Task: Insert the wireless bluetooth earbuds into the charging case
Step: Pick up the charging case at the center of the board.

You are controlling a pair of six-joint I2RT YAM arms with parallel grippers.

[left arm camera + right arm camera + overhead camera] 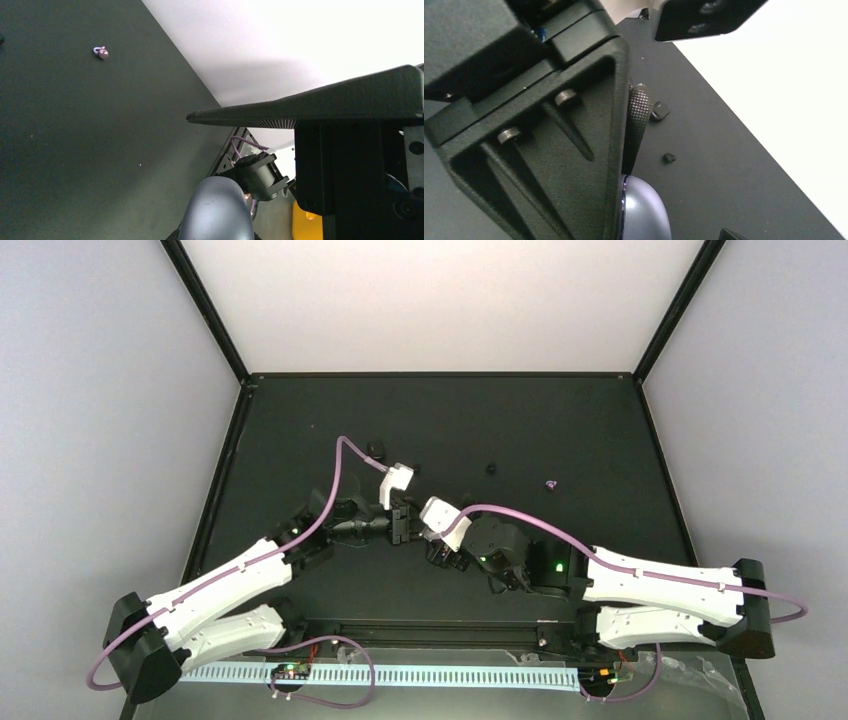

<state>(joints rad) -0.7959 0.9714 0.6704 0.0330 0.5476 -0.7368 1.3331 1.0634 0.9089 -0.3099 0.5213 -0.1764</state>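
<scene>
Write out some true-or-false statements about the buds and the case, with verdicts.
1. The purple bud lies on the bare mat. True.
2. A black bud lies to its left in the top view. True.
3. The purple bud sits inside the case. False: it lies on the mat, well apart from the case.
4. The case is bright red. False: it is grey.
</scene>
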